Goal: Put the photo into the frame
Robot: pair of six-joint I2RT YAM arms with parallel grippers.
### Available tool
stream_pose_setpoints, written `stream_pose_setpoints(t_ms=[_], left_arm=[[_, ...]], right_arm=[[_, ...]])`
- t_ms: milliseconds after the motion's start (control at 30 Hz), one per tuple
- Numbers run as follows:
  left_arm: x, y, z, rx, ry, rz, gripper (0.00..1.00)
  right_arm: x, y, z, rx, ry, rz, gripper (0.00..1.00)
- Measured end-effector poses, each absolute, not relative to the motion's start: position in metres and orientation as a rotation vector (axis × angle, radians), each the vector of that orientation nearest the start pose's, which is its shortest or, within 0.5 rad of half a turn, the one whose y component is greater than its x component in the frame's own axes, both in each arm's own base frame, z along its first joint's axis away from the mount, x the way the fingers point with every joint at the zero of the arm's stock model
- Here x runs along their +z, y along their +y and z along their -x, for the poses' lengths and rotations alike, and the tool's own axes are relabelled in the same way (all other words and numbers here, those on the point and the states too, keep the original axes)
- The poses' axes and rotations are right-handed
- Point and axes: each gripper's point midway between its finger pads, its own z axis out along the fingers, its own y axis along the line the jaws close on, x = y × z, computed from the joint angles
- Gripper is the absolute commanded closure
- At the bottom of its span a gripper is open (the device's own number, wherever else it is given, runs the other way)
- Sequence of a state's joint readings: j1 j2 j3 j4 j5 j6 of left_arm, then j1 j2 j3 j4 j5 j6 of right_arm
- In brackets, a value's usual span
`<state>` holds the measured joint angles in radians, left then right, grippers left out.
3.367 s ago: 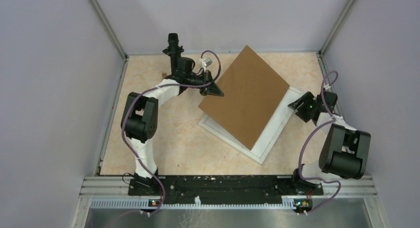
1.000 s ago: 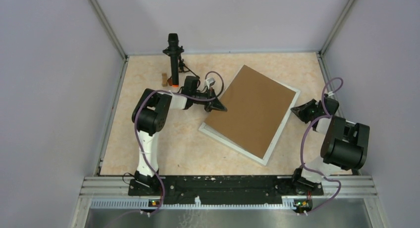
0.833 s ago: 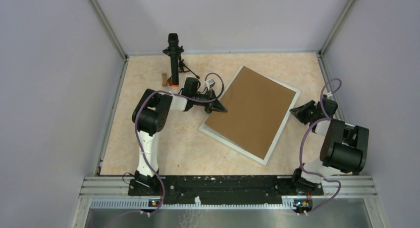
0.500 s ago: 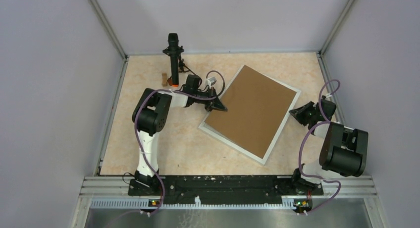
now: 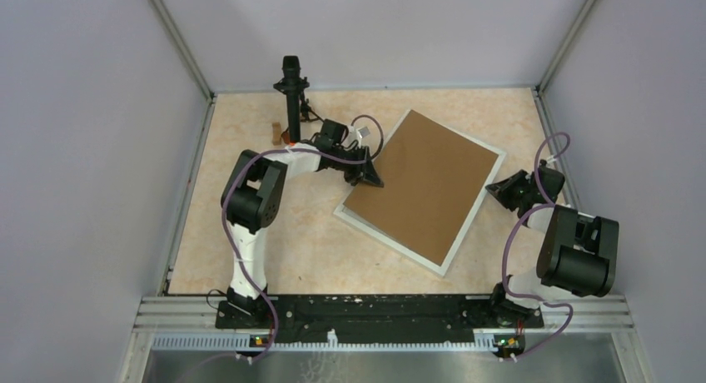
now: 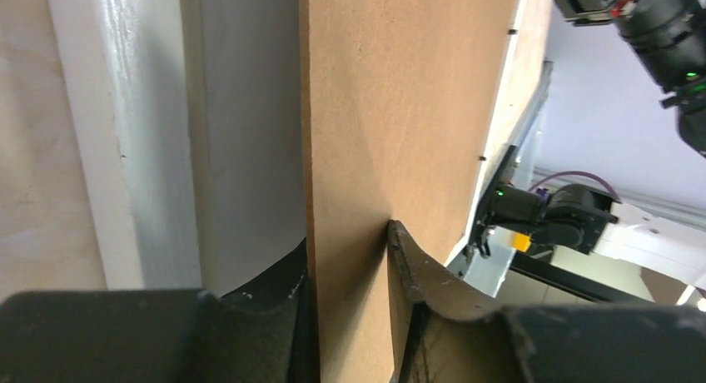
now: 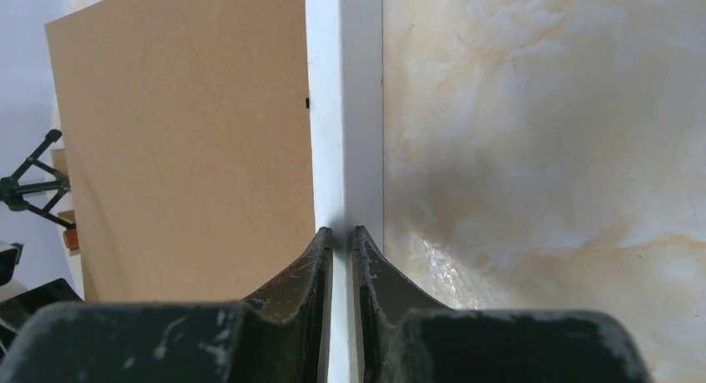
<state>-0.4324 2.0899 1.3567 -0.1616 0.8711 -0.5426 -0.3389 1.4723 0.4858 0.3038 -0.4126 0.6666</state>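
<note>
With my right claw (image 7: 343, 231) clamped on the frame (image 7: 350, 108) rail and my left claw (image 6: 348, 233) astride the cardboard sheet (image 6: 400, 83) (grip not discernible), I should seat the sheet flat inside the rails.

Overhead camera looks down; close wrist cameras share the cardboard (image 5: 425, 187).

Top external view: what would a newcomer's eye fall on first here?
A brown cardboard sheet lies diagonally in the middle of the view, over a white frame. The left tool straddles the sheet's left edge, while the right tool pinches the frame's right rail.
</note>
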Motion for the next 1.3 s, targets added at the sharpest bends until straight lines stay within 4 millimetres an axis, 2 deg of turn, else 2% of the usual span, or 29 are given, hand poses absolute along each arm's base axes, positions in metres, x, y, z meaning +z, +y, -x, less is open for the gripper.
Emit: stream_pose_setpoints(t_ms=[233,433,733,967,1033,1300], left_arm=[[0.056,-0.324,-0.349,-1.265,2.643,-0.336,0.48],[0.055,-0.326,-0.348,-1.108,2.679,-0.399,0.38],[0.057,-0.329,-0.346,-0.893,2.693,-0.485,0.28],[0.058,-0.331,-0.344,-0.784,2.696,-0.527,0.21],[0.059,-0.331,-0.344,-0.761,2.695,-0.538,0.16],[0.058,-0.332,-0.344,-0.673,2.679,-0.575,0.12]], right_arm=[[0.038,-0.021,-0.345,0.636,2.084,-0.874,0.89],[0.038,-0.021,-0.345,0.636,2.086,-0.870,0.90],[0.038,-0.021,-0.345,0.636,2.086,-0.869,0.89],[0.038,-0.021,-0.345,0.636,2.085,-0.868,0.89],[0.038,-0.021,-0.345,0.636,2.085,-0.867,0.90],[0.038,-0.021,-0.345,0.636,2.085,-0.860,0.90]])
